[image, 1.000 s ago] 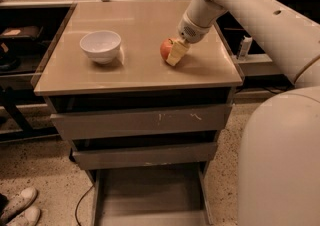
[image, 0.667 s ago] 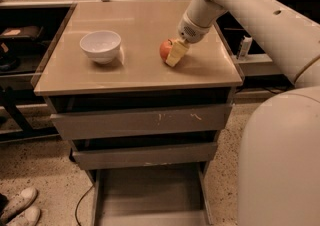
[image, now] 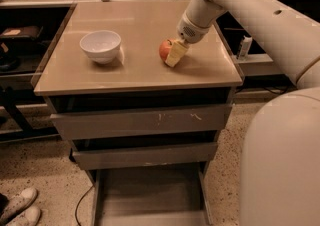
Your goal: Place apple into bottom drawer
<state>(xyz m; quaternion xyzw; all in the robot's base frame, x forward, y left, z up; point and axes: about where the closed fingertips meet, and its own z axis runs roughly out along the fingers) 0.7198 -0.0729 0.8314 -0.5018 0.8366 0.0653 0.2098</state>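
Your apple (image: 165, 48) sits on the table (image: 140, 76), right of the middle, at about 3 o'clock from the white bowl (image: 101, 46) and well apart from it. The gripper (image: 175, 53) is down at the apple's 4 o'clock side, with the arm reaching in from 1 o'clock. A pale pad lies against the fruit, but you cannot tell whether the gripper has actually closed on it, because the far side is hidden.

Expect the apple to be firm, fairly light and smooth-skinned, so it will likely roll or squirt out if it is pinched off-centre. Hold it across its widest part, at mid-height, with moderate pressure, since too hard a squeeze could bruise it.

The bottom drawer (image: 150, 192) stands pulled out at 6 o'clock from the apple, below the two shut drawer fronts (image: 140, 122), its flat floor showing. Lower the apple close to that floor before letting go, or it may roll against a side wall.
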